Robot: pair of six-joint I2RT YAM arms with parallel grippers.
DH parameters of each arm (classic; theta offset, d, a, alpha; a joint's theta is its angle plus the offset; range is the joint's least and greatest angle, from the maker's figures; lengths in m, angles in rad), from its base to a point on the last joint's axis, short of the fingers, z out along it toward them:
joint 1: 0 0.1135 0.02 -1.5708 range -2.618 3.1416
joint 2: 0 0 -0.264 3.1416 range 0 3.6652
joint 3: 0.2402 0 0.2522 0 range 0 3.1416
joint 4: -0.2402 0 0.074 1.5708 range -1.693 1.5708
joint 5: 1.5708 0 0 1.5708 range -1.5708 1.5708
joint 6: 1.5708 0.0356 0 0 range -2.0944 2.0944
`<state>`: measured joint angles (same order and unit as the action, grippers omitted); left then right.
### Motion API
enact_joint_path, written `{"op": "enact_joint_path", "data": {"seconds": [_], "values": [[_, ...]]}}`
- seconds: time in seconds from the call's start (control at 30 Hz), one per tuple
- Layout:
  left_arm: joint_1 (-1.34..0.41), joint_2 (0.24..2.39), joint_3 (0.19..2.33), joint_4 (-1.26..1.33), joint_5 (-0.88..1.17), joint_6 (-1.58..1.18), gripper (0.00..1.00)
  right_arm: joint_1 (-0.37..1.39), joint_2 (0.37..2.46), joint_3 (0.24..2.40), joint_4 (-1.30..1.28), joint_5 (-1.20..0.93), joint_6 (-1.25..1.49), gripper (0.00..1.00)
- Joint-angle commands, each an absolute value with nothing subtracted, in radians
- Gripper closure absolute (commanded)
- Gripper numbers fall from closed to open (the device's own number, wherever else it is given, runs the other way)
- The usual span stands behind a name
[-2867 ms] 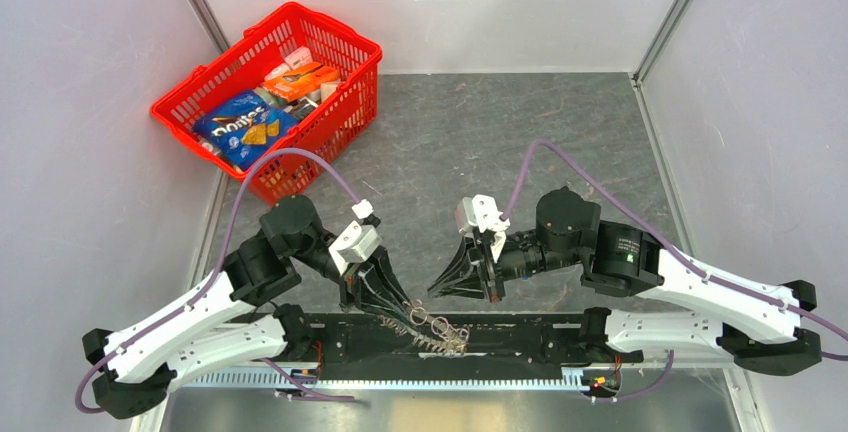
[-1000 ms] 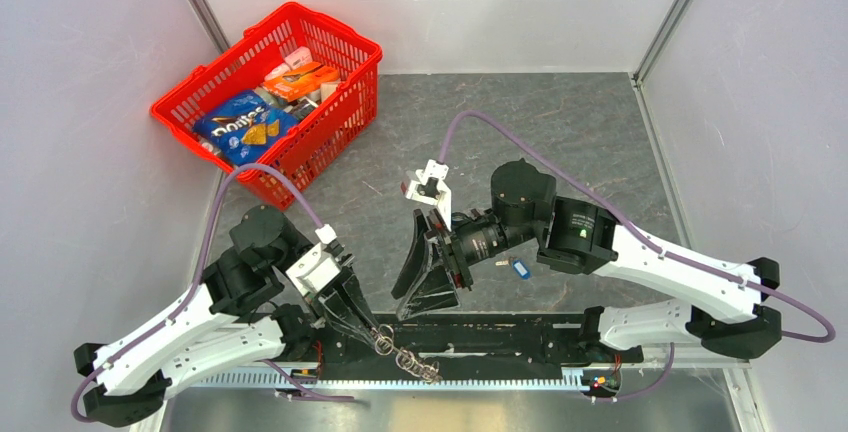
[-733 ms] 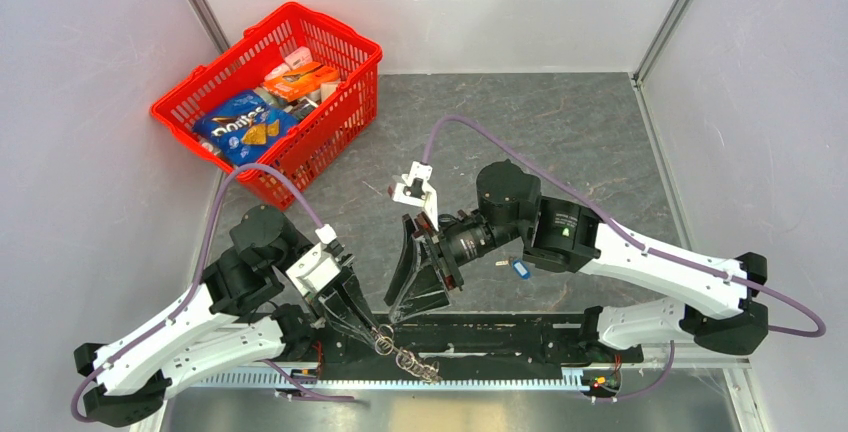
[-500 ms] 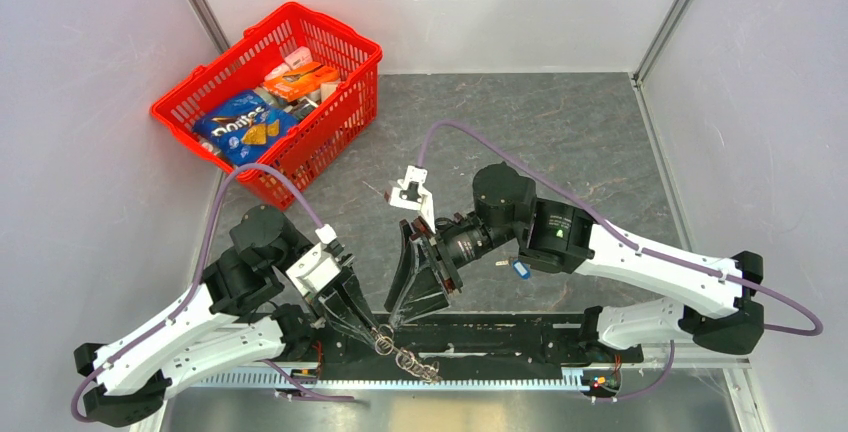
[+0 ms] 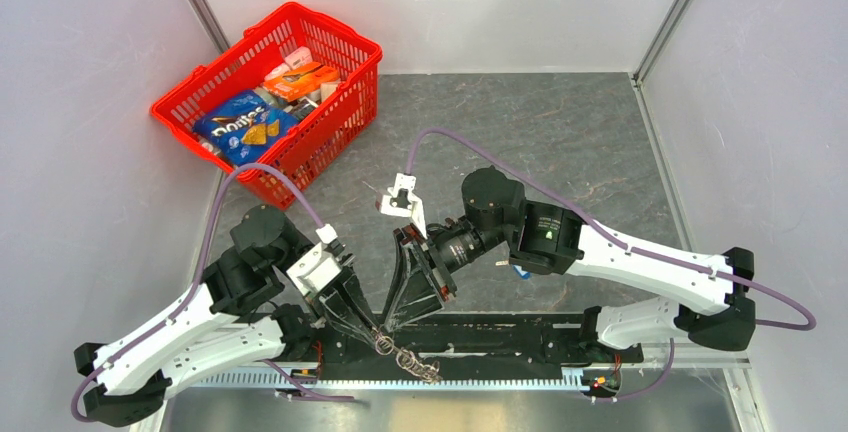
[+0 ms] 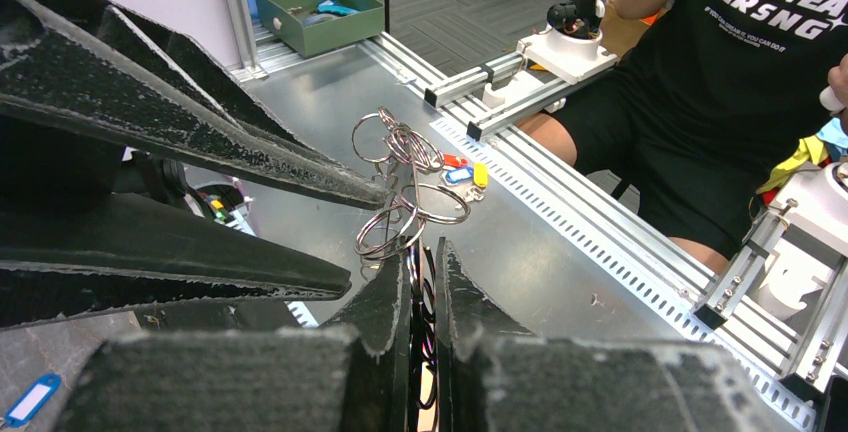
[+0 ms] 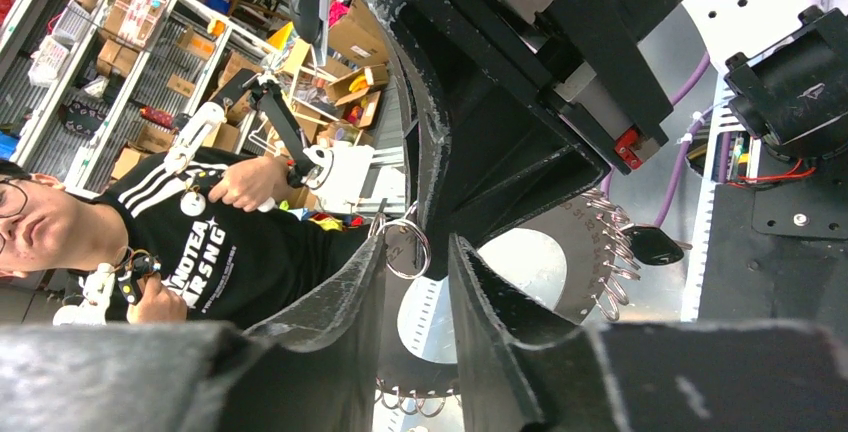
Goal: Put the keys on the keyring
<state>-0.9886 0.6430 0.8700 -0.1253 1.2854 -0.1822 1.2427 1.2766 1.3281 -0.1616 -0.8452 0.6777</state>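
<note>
Keyring (image 6: 406, 214) | left gripper (image 6: 424, 252) clamped on it | right gripper (image 7: 415, 252) apart, tips at it

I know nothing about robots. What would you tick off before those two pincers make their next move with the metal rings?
1. Left pincer shut on the bunch of linked silvery metal rings: ok.
2. Right pincer straddles one ring of the bunch: ok.
3. Right pincer closed on that ring: not ok, a gap shows on each side.
4. Small blue-tagged key located, lying loose on the grey stone-patterned table: ok.
5. Ring's split opened wide enough for a key: cannot tell.
</note>
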Motion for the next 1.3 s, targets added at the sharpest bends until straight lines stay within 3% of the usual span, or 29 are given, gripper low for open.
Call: {"op": "enact_joint_path", "data": {"seconds": [0.0,0.57,0.7,0.77,1.27], "values": [[-0.989,0.644,0.874,-0.091,1.286,-0.165,0.98,1.253,1.275,1.326,-0.102,-0.879,0.686,0.67],[-0.989,0.649,0.871,-0.094,1.276,-0.163,0.98,1.264,1.258,1.317,-0.077,-0.891,0.695,0.82],[-0.989,0.650,0.871,-0.094,1.274,-0.162,0.98,1.264,1.255,1.315,-0.077,-0.887,0.691,0.91],[-0.990,0.649,0.870,-0.095,1.273,-0.162,0.98,1.265,1.251,1.312,-0.069,-0.884,0.693,1.00],[-0.989,0.621,0.853,-0.052,1.153,-0.122,0.98,1.274,0.984,1.089,0.155,-0.615,0.654,1.00]]}}
